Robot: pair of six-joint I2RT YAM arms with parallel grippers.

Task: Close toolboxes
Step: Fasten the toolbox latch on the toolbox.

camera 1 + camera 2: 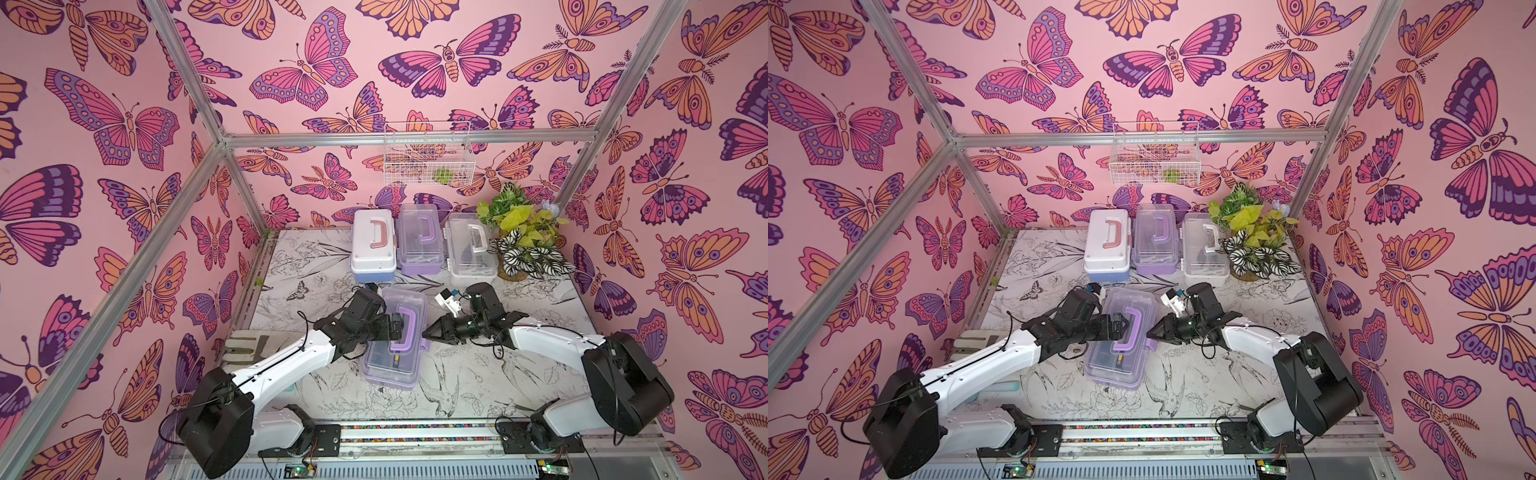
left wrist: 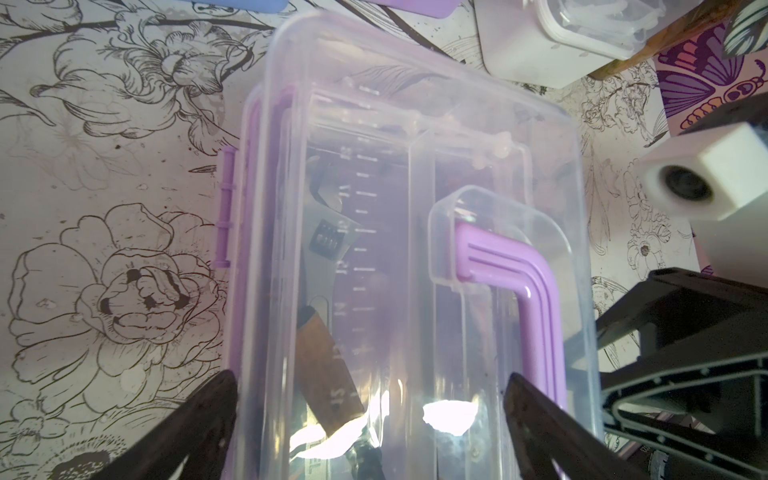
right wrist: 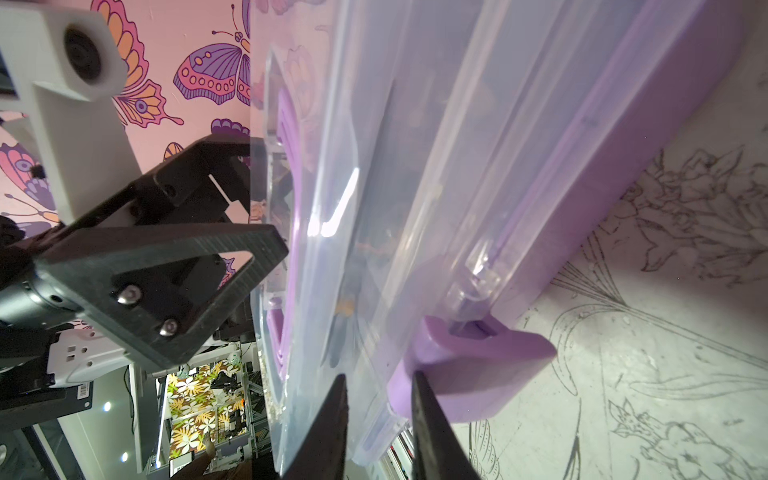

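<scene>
A lilac toolbox (image 1: 392,365) (image 1: 1113,365) with a clear lid (image 2: 415,124) lies near the table's middle, its lid down. A wrench (image 2: 328,257) shows inside it. My left gripper (image 1: 397,328) (image 2: 370,376) hangs open over the lid beside the lilac handle (image 2: 536,291), one finger on each side of the lid's left half. My right gripper (image 1: 426,334) (image 3: 380,415) is at the box's right side, its jaws nearly together on the lid's rim and the lilac latch (image 3: 478,361). Three more toolboxes stand in a back row with lids down: blue-and-white (image 1: 372,245), lilac (image 1: 419,239), white with a clear lid (image 1: 469,245).
A white wire basket (image 1: 428,153) hangs on the back wall. Potted plants (image 1: 519,232) crowd the back right corner beside the white toolbox. A grey slotted piece (image 1: 245,345) lies at the table's left edge. Metal frame posts border the table.
</scene>
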